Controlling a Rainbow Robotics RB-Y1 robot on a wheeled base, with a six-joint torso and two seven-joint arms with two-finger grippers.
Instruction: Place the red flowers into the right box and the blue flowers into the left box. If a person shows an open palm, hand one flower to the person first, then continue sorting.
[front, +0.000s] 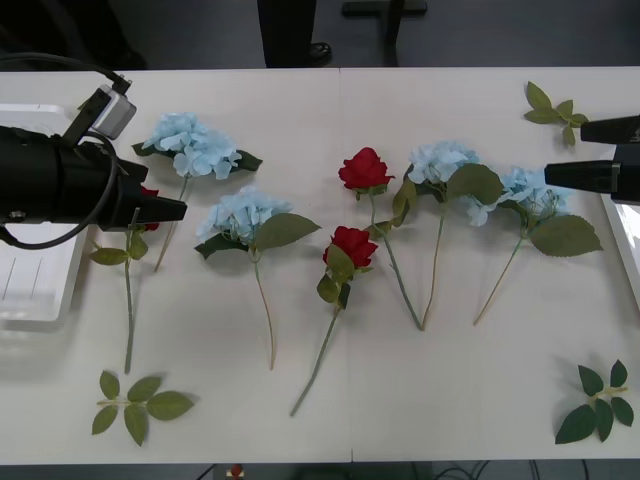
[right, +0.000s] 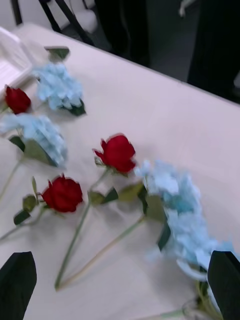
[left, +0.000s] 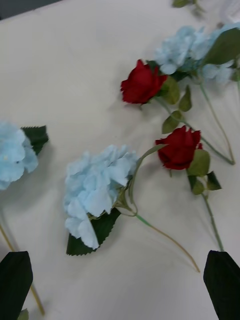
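You have three red roses (front: 365, 168) and four blue hydrangeas (front: 190, 143) lying flat mid-frame; white boxes (front: 30, 290) at both edges.

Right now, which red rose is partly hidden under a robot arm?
The leftmost red rose; the left gripper covers most of its bud. The two middle red roses lie uncovered.

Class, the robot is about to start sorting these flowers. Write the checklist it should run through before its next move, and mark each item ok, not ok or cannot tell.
1. Left gripper fingers open: ok.
2. Right gripper fingers open: ok.
3. Left box beside the left arm, visible part free: ok.
4. Right box free: cannot tell, it is cut off at the edge.
5. Left gripper lined up on leftmost rose: cannot tell, the arm hides it.
6. Stems apart: not ok, the upper rose and a blue flower meet at the stem ends.
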